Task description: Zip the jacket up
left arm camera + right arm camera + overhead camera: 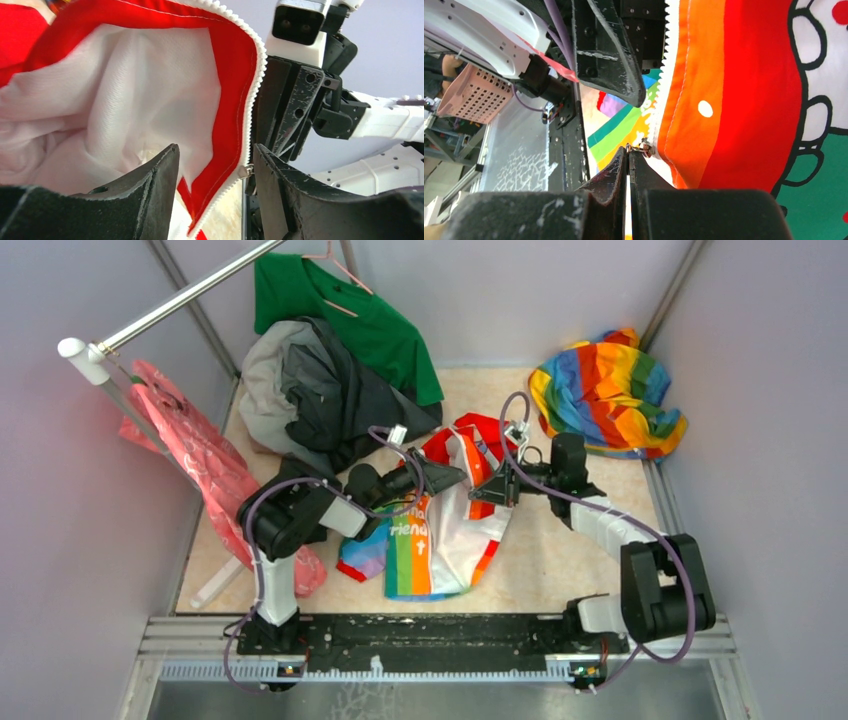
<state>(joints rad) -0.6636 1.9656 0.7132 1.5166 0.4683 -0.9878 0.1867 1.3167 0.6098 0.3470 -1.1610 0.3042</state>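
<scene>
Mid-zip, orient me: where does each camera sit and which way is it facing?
Top external: above and behind the bases, looking down on the table and jacket; left arm and right arm show whole.
Left wrist: on the left arm, looking along the open left gripper into the jacket's white inside; its fingers show.
Right wrist: on the right arm, looking along the shut right gripper at the jacket's orange front; its fingers show.
Shared: both wrist views show the zipper pull, at the right gripper's tips.

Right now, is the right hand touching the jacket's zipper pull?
Touching. In the right wrist view the right hand, fingers shut, pinches the small metal zipper pull at the toothed edge of the jacket.
</scene>
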